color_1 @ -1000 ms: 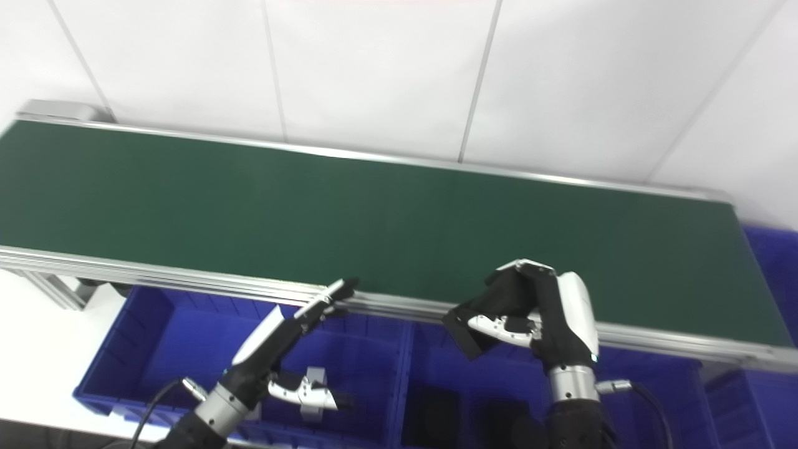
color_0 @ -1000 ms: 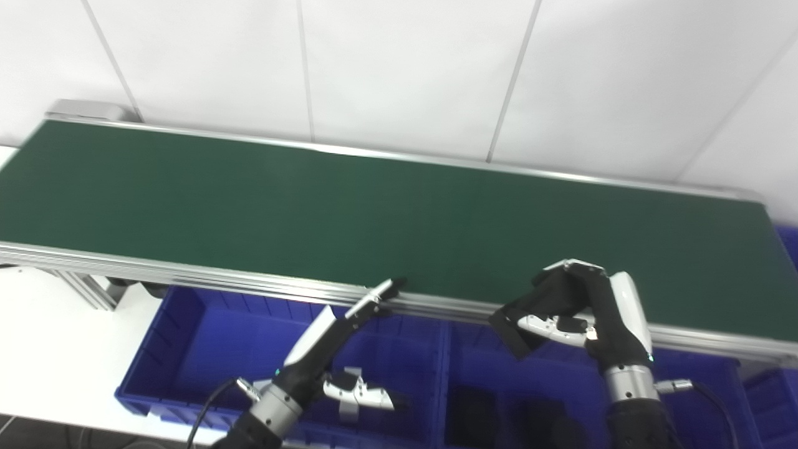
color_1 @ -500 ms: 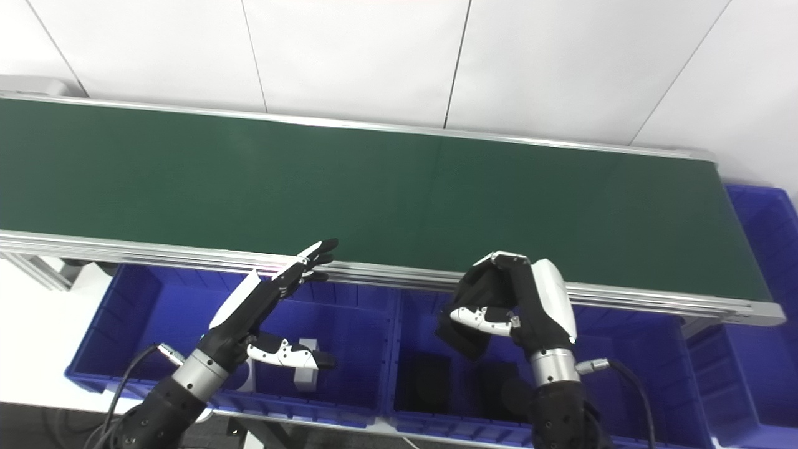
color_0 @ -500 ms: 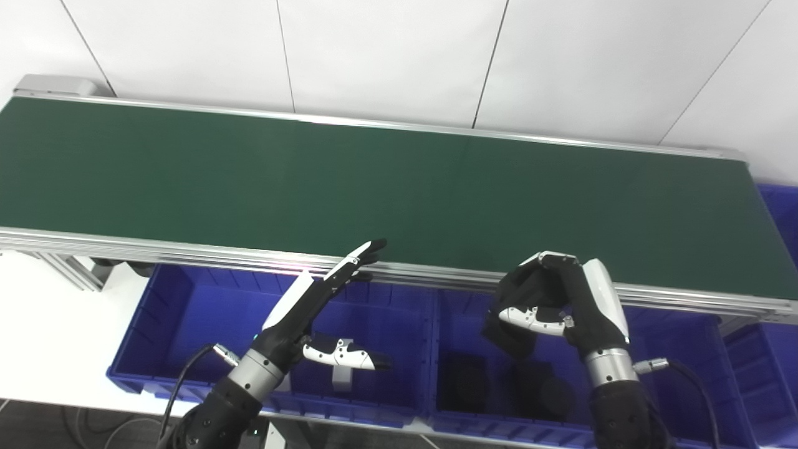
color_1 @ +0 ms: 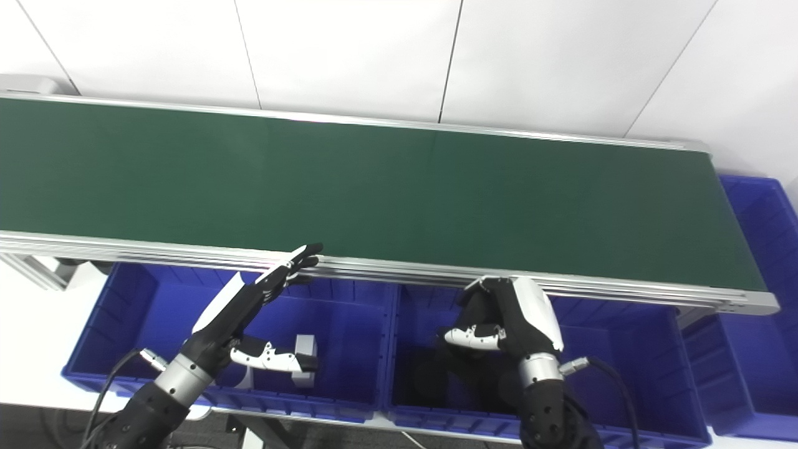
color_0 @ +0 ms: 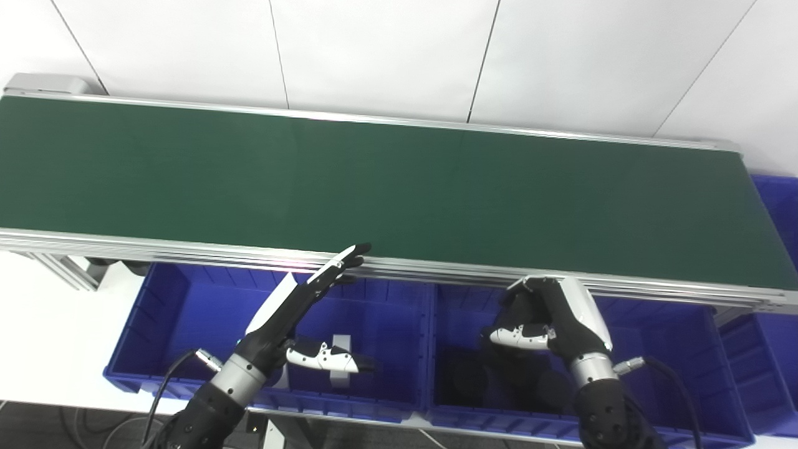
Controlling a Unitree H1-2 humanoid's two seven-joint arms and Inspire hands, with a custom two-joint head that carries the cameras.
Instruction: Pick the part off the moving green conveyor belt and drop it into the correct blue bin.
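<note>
The green conveyor belt (color_0: 399, 187) runs across the view with no part on it. My right hand (color_0: 555, 315) is shut on a black part (color_0: 502, 350) and holds it at the top of the middle blue bin (color_0: 673, 337). The part's lower edge blends with other black parts (color_0: 461, 380) lying in that bin, so I cannot tell whether it touches them. My left hand (color_0: 299, 312) is open and empty. It is held flat over the left blue bin (color_0: 187, 312), with its fingertips at the belt's near rail.
A small grey piece (color_1: 303, 349) stands in the left bin behind my left thumb. Another blue bin (color_1: 754, 249) sits past the belt's right end. The belt's aluminium rail (color_0: 187, 249) runs just above the bins. A white wall stands behind the belt.
My right hand has come back off the belt's edge and down to the top of the middle bin with the black part. The camera has tilted down. My left hand has barely moved.
</note>
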